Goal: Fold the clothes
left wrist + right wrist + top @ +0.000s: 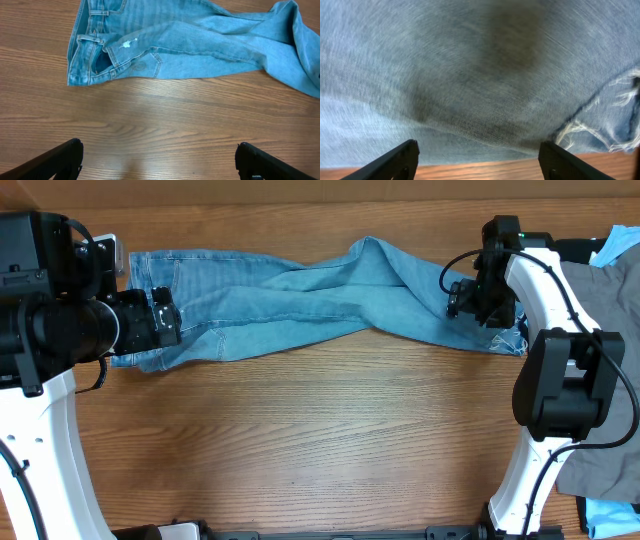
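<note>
Light-blue denim jeans (300, 300) lie stretched across the far side of the table, waistband at the left, frayed leg ends at the right. My left gripper (168, 317) hovers at the waistband end; in the left wrist view its fingers (159, 160) are wide apart and empty over bare wood, with the jeans (190, 45) ahead. My right gripper (463, 298) is above the leg ends. In the right wrist view its fingers (479, 159) are open just over the denim (470, 75) near a frayed hem (600, 120).
Grey trousers (615, 330) lie in a heap at the right edge, with a pale-blue garment (622, 242) at its top and another blue piece (610, 518) at its bottom. Bare wooden tabletop (320, 440) fills the front half.
</note>
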